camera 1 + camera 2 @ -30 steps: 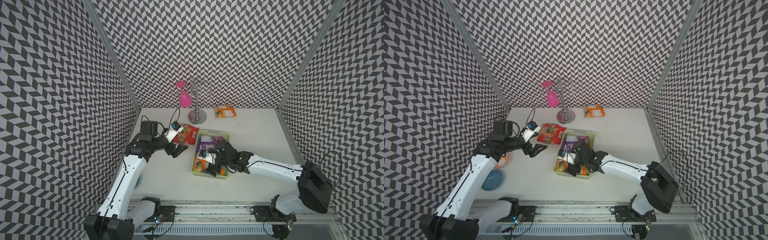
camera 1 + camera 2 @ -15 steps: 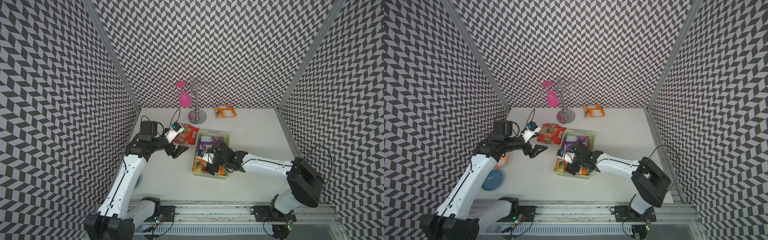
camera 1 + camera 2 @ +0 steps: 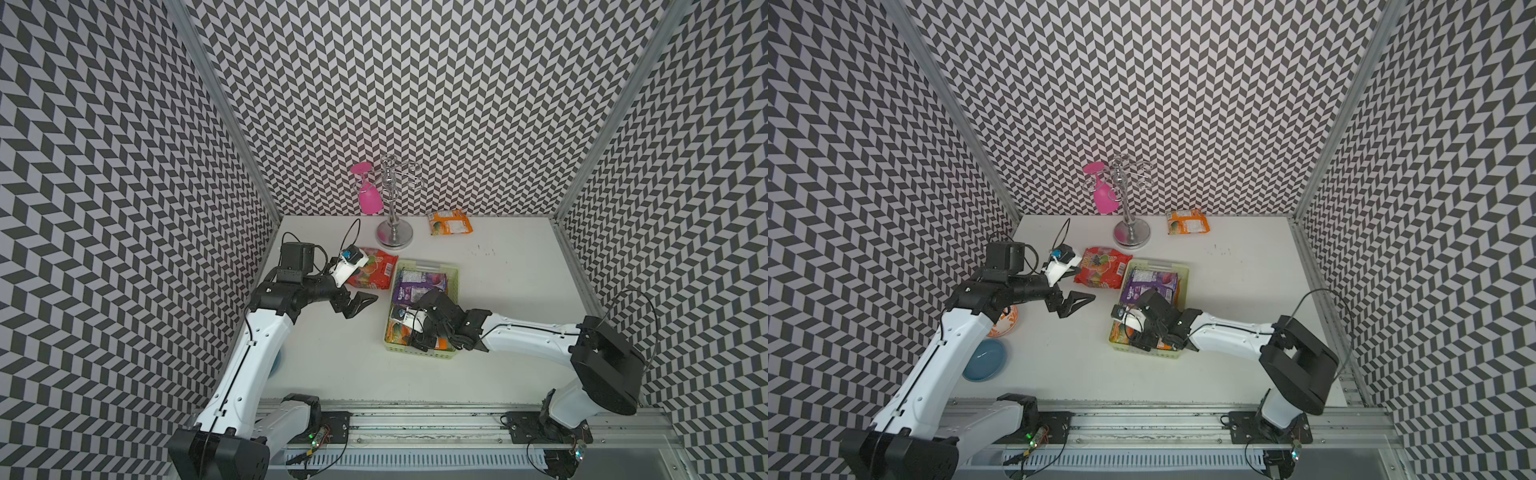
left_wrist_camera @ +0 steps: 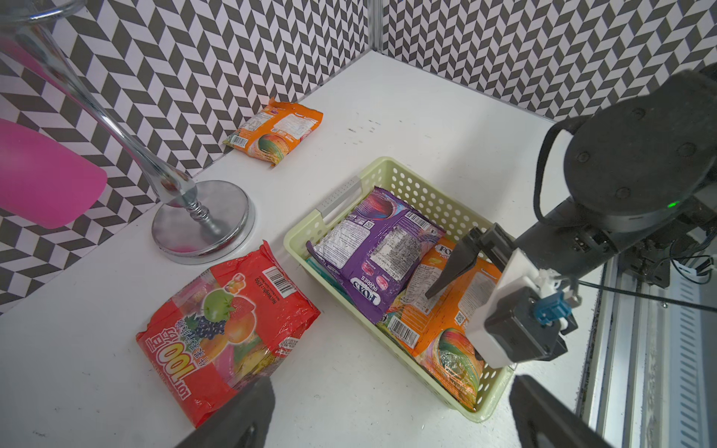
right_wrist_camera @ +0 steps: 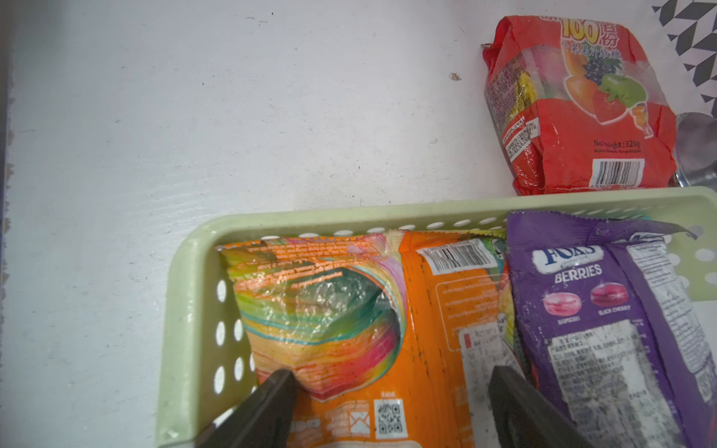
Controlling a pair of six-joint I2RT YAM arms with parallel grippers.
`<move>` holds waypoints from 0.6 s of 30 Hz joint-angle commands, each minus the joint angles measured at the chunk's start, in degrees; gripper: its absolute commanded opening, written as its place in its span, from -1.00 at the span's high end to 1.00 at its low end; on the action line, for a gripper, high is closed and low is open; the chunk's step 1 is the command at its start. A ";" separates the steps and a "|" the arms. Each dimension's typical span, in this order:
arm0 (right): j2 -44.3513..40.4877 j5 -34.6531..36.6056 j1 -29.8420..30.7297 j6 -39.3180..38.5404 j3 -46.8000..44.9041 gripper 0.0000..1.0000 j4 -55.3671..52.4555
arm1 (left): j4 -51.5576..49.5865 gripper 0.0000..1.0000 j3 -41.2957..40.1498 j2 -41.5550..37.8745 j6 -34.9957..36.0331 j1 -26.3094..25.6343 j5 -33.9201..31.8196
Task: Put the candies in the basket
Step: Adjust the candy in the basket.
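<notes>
Basket (image 3: pixel 428 262) held a purple packet (image 3: pixel 417 286) and an orange packet (image 5: pixel 426 329). Red bag (image 3: pixel 374 272) at ten o'clock and far packet (image 3: pixel 451 222) at twelve lay outside; left fingers (image 3: pixel 365 297) and right fingers (image 5: pixel 267 411) gaped empty.

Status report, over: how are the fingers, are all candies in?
Left gripper fingers open beside red bag. Right gripper fingers open over basket. Red bag, far orange packet outside. Metal stand beside red bag.

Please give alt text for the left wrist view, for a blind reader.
A basket holds a purple packet and an orange packet, the right gripper over the orange one. A red bag lies beside the basket, a second orange packet by the wall.
</notes>
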 commanded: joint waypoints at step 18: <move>2.38 -4.27 -0.67 3.38 4.85 -0.65 6.37 | 0.35 -0.98 0.50 -1.50 -0.34 0.68 2.44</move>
